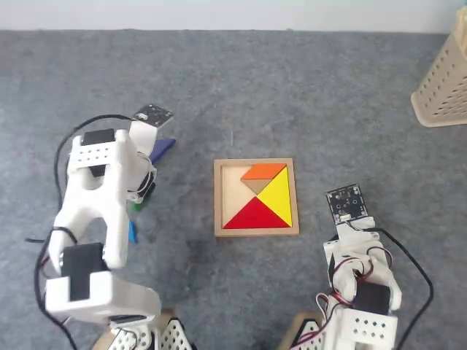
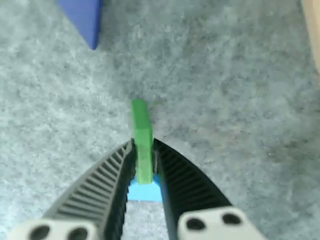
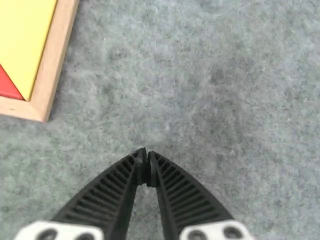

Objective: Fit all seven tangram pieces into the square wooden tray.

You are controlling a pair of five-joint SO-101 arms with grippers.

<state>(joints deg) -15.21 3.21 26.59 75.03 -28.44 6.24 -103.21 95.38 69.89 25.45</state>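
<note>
Grey felt covers the desk point(image 1: 292, 95), and a pale slotted basket point(image 1: 445, 80) stands at its far right corner. At the middle lies the square wooden tray point(image 1: 219, 197). Four pieces sit in its right part: an orange piece point(image 1: 263, 171) along the far edge, a small tan triangle point(image 1: 255, 185) just under it, a yellow triangle point(image 1: 279, 200) against the right wall, and a red triangle point(image 1: 252, 216) along the near edge with its peak toward the tray's middle. The left part of the tray is bare wood.

Well left of the tray, beside the left arm point(image 1: 95, 197), are the other three pieces. The left tool point(image 2: 143, 147) is narrowed onto the green piece point(image 2: 141, 120), pinching its two flat faces. The piece stands on its thin edge, and its long axis runs straight out ahead from between the fingers. Whether it touches the felt cannot be told. A light blue piece point(image 2: 144, 192) lies flat under the tool, just behind the green one. The dark blue piece point(image 2: 82, 17) lies apart from them on the felt; in the high view its visible tip points toward the tray's side of the desk.

The right tool point(image 3: 146, 167) hangs over bare felt near the tray's near right corner, its fingers pressed together with nothing between them.
</note>
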